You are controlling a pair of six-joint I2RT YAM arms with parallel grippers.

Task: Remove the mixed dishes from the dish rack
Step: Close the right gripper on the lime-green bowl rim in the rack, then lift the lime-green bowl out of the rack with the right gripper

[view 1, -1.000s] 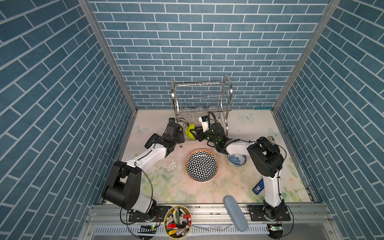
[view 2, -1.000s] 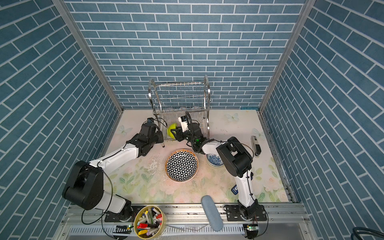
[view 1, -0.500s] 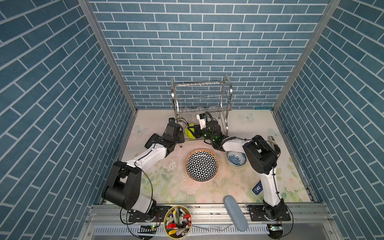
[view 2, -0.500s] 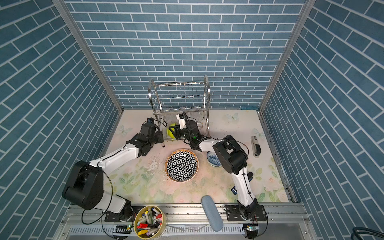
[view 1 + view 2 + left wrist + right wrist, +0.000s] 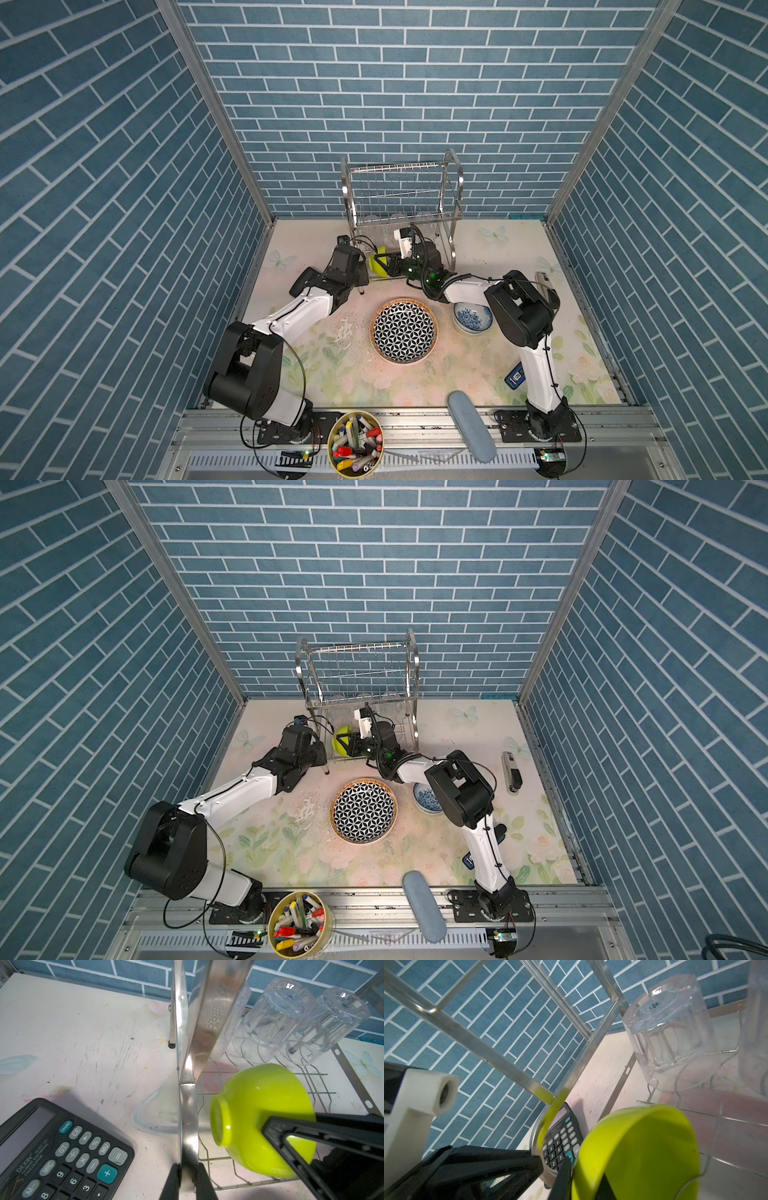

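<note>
Left wrist view showed the left pincer (image 5: 188,1178) clamping the dish rack (image 5: 207,1012) and the right pincer (image 5: 584,1174) nipping the lime bowl (image 5: 259,1105) by its rim; so thin a grip might slip.

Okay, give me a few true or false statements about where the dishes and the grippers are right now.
1. The left gripper is clamped on the dish rack at its side frame. True.
2. The lime bowl rests on the rack's top tier. False: the lime bowl is tipped on its side in the lower tier, with the right gripper closed on its rim.
3. Three clear tumblers sit upside down in the rack. True.
4. The blue-on-white bowl sits in the rack. False: it is on the table, beside the star-patterned plate.
5. A calculator lies on the table outside the rack. True.
</note>
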